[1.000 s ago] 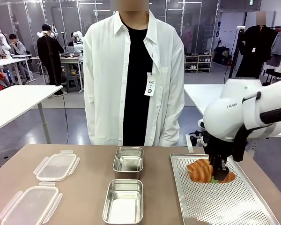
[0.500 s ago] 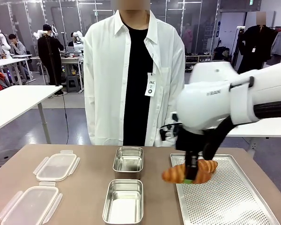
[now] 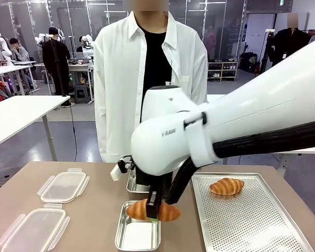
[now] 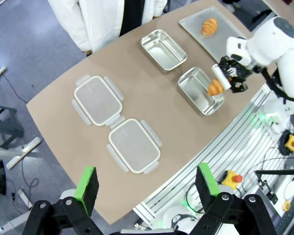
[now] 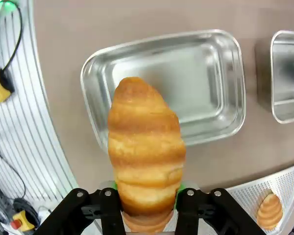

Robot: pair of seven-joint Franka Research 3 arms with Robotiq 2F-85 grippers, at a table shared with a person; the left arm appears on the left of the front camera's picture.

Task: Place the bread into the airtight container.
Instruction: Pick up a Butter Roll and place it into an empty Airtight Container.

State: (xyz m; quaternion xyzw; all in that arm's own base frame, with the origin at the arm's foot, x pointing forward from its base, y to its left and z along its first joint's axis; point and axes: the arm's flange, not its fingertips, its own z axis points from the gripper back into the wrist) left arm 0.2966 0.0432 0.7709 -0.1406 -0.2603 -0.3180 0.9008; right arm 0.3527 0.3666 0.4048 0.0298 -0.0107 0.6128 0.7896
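**Croissant poised over the near container's right rim**

The near steel container (image 3: 138, 237) lies just below the right tool (image 3: 153, 209) and slightly to the left. That tool is clamped across the middle of the croissant (image 3: 136, 209). The bread's long axis runs crosswise to the container's length. The left tool (image 4: 146, 182), fingers apart and empty, hangs high above the bench (image 4: 63, 122), so the right arm is far nearer.

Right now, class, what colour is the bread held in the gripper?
Golden brown with darker bands; the bread shows best in the right wrist view.
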